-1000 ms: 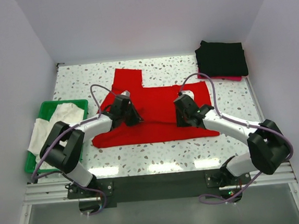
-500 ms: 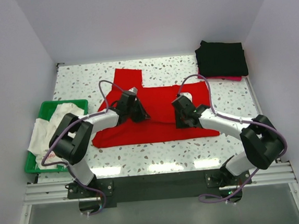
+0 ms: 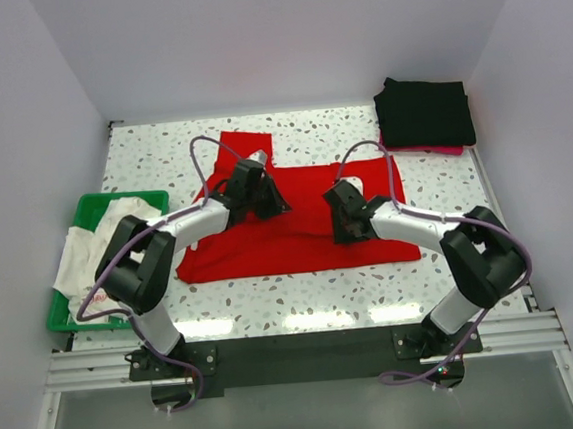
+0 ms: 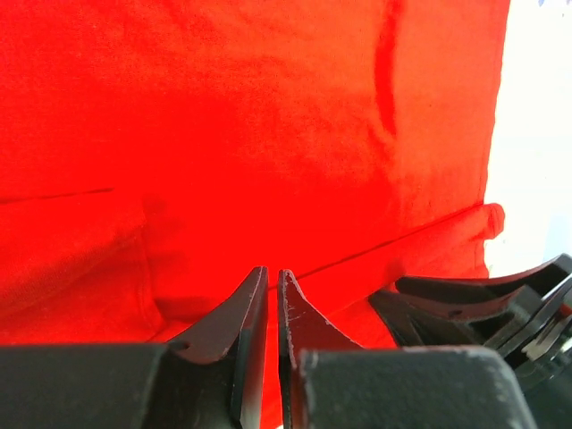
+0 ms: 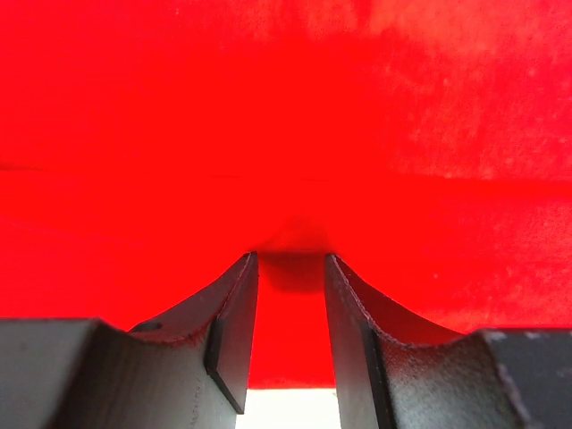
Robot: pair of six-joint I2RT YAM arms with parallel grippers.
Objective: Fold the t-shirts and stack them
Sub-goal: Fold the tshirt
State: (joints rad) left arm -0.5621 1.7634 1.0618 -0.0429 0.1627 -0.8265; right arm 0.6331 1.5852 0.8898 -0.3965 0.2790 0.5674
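Both left tool (image 4: 273,273), right tool (image 5: 290,260) are over plain red t-shirt (image 3: 300,249).

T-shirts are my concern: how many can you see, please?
3: red t-shirt mid-table, white t-shirt in the green basket, black t-shirt far right; more may hide beneath it.

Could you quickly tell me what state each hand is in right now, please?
Left hand: closed, empty above the red t-shirt.
Right hand: part open, on the red t-shirt.

basket (image 3: 95,201) left edge, black stack (image 3: 424,112) far right
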